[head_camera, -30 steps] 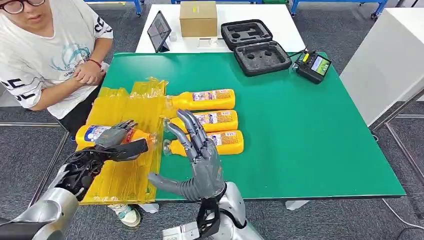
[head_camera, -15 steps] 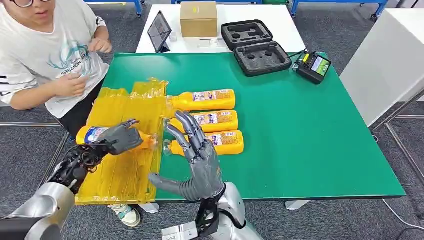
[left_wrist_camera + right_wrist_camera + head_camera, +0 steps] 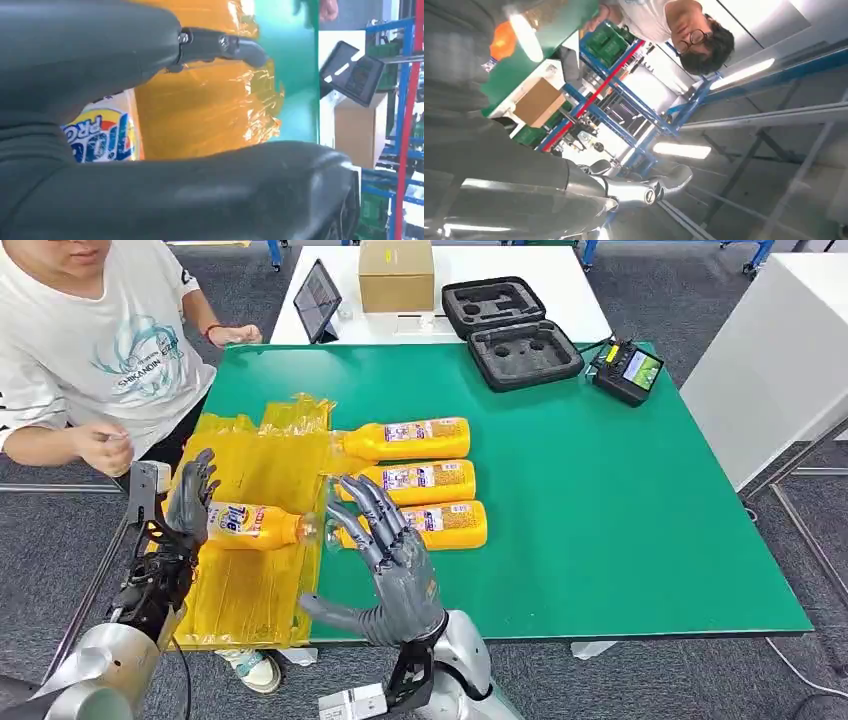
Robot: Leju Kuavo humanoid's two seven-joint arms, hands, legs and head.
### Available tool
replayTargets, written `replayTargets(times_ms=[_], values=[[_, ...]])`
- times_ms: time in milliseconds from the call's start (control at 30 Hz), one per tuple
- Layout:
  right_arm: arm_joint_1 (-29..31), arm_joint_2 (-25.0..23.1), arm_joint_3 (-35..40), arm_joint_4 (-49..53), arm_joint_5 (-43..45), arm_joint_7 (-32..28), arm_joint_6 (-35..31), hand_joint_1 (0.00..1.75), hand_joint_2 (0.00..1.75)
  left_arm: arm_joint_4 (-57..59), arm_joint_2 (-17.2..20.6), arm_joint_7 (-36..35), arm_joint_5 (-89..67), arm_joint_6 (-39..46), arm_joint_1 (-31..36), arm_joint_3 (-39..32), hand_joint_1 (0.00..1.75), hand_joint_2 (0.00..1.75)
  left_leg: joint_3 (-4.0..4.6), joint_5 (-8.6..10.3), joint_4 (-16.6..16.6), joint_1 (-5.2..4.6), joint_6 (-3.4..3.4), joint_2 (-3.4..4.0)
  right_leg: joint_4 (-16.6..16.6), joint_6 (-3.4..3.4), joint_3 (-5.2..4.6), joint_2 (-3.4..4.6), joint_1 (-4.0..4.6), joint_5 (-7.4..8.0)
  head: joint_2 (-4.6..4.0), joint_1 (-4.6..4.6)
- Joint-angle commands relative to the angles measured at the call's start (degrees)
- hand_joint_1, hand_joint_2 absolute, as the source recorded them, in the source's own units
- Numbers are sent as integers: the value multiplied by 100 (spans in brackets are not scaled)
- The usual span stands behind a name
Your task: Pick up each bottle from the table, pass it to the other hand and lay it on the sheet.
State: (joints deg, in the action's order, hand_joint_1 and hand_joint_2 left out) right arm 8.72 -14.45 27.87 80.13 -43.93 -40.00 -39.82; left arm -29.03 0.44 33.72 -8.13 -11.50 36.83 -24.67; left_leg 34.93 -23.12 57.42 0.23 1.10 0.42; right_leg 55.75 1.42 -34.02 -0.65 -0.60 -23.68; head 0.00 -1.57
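The green table point(image 3: 620, 520) fills your head view, with the yellow sheet point(image 3: 255, 455) spread over its 9 o'clock side. To the sheet's 3 o'clock lie three bottles in a column, all on their sides on bare green with caps toward the sheet: the far bottle point(image 3: 410, 438), the middle bottle point(image 3: 432, 478) and the near bottle point(image 3: 455, 524). One further bottle, the labelled bottle point(image 3: 250, 524), lies on the sheet, cap pointing to 3 o'clock.

The right hand point(image 3: 395, 560) stands at 6 o'clock with palm raised and fingers spread, holding nothing; its fingertips overlap the middle bottle's cap end in your view, though they do not touch it. The left hand point(image 3: 190, 502) is raised well above the labelled bottle's base, at 9 o'clock; its fingers are extended upward, and it holds nothing. The left wrist view shows the bottle's label clear of the palm.

Judged from this layout, one bottle is delivered or nearly so, and three remain to be picked up, passed and laid down.
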Motion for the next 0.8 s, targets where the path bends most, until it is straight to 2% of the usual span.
replayTargets(times_ms=[33,100,167,200,233,367,600,633,800], values=[[-4,9,-149,-478,-174,20,-18,0,175,-766,-250,628,961,1172,-321,-311,0,0,-17,-9,-7,5,-5,-1,-10,-4,20,6,4,-6,0,-2],[54,53,-309,-574,-724,350,-18,0,175,-1798,-241,628,1291,1947,-756,158,0,0,-14,-12,-4,7,-7,1,-10,-4,15,10,7,-5,0,0],[305,395,-272,-919,-1572,1402,-18,0,175,-2611,-202,628,1137,2703,-1121,470,0,0,3,-8,-4,5,-6,16,-8,-3,-9,24,5,0,0,0],[427,538,-210,-1046,-1662,1728,10,0,175,-2833,-213,628,1102,2866,-1247,534,0,175,-3,-12,-7,7,-7,19,-14,-3,-2,30,7,-1,0,-2],[656,853,-261,-1306,-2199,2564,242,0,175,-3366,-227,628,781,3449,-1528,753,0,175,-2,-9,-7,7,-6,19,-15,-2,-5,28,6,1,0,-2],[1022,1255,-741,-1909,-2869,3841,1233,0,175,-4051,-187,628,636,4381,-2061,1163,0,175,6,-8,-6,5,-1,4,-20,4,-1,15,5,0,0,-2],[1046,1264,-784,-1957,-2865,3867,1257,0,175,-4071,-183,628,641,4399,-2088,1179,0,175,29,-3,1,-9,6,-2,-8,15,-20,11,2,6,0,0],[1117,1260,-770,-2051,-3187,4203,1536,0,175,-3999,-138,628,621,4467,-2087,1250,0,175,19,-7,1,-7,4,-5,-9,12,-11,11,4,1,0,-2],[1622,1278,-947,-2739,-3204,4256,1761,0,175,-4331,-202,628,578,4722,-2280,1390,0,175,31,-2,3,-11,7,3,-5,16,-27,16,0,8,0,-2]])
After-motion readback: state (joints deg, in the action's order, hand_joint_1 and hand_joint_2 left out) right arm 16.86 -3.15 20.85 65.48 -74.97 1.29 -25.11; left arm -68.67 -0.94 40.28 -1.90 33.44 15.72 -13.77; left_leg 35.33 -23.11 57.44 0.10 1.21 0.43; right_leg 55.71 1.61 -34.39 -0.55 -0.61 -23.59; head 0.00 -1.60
